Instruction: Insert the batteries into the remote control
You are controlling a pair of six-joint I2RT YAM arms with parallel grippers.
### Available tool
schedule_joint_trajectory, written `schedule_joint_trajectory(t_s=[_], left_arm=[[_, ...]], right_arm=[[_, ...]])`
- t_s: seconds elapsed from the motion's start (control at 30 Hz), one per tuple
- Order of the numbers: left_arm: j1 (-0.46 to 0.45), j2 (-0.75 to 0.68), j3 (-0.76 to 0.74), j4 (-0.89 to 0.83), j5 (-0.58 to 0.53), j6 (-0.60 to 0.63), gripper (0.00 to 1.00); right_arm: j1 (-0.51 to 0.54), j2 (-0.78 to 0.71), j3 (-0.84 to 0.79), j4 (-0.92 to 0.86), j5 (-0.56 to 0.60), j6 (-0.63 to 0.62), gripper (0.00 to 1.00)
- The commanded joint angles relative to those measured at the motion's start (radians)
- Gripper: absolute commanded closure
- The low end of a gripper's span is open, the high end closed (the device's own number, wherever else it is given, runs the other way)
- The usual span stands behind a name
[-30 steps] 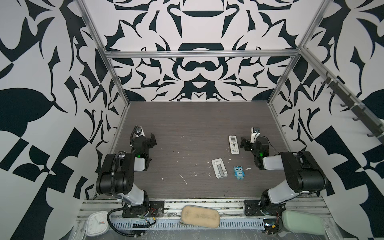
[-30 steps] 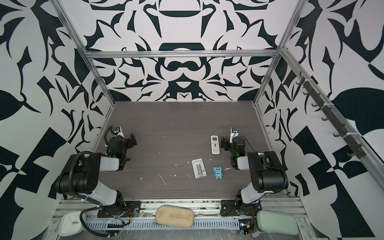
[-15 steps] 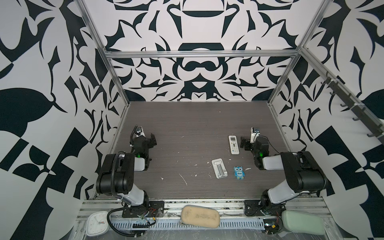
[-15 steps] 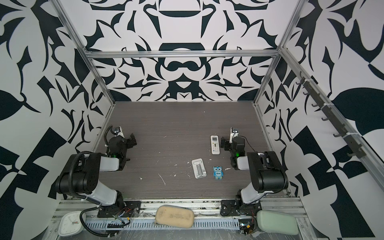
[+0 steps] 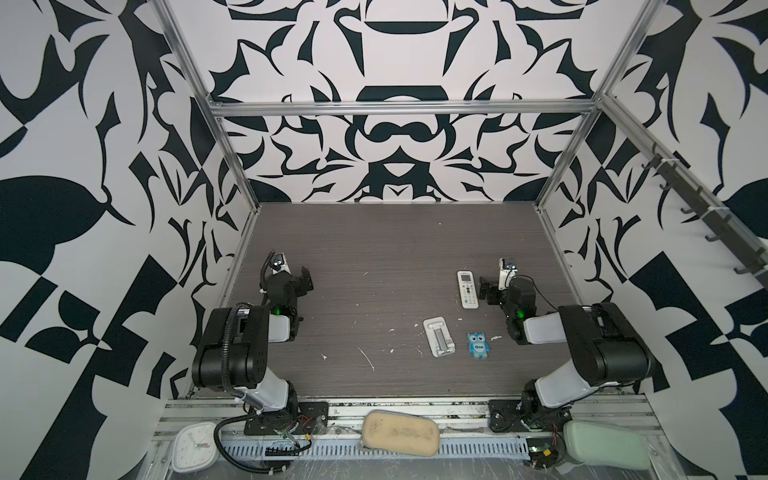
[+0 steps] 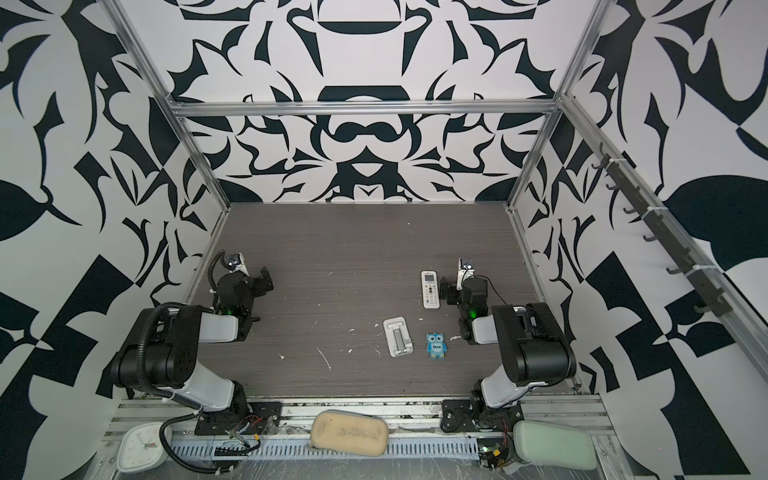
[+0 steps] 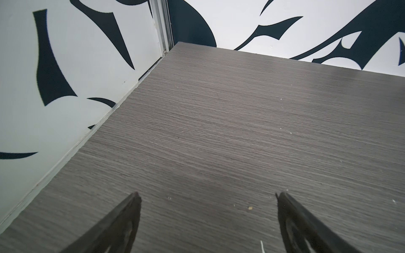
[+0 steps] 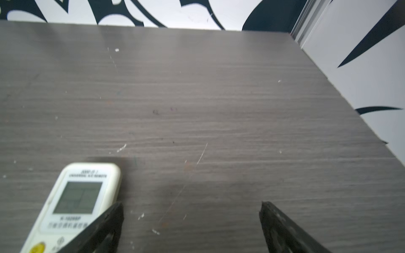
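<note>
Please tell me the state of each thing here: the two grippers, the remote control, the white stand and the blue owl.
Remote control: lying flat, screen side up, not held.
Left gripper: open, holding nothing.
Right gripper: open, holding nothing, beside the remote control.
White stand: lying flat, untouched.
Blue owl: lying face up, untouched.

Dark wood-grain table: the remote control lies face up just beside the right gripper. Nearer the camera than that gripper are a white stand, a blue owl and pale flecks, perhaps scratches.
</note>
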Motion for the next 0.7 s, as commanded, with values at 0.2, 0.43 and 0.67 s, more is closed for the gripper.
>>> schedule_joint_trajectory(t_s=[0.2, 0.43, 0.67], left_arm=[[0.006, -0.003, -0.003, 0.033, 0.004, -0.002, 0.01], [0.005, -0.003, -0.002, 0.032, 0.008, -0.002, 0.01], [0.012, 0.003, 0.01, 0.012, 0.02, -0.011, 0.01]], right_arm=[[0.007, -0.003, 0.05, -0.012, 0.065, 0.001, 0.0], [0.017, -0.01, 0.061, -0.054, 0.086, 0.008, 0.0], [0.012, -0.002, 0.057, -0.031, 0.085, 0.0, 0.0]])
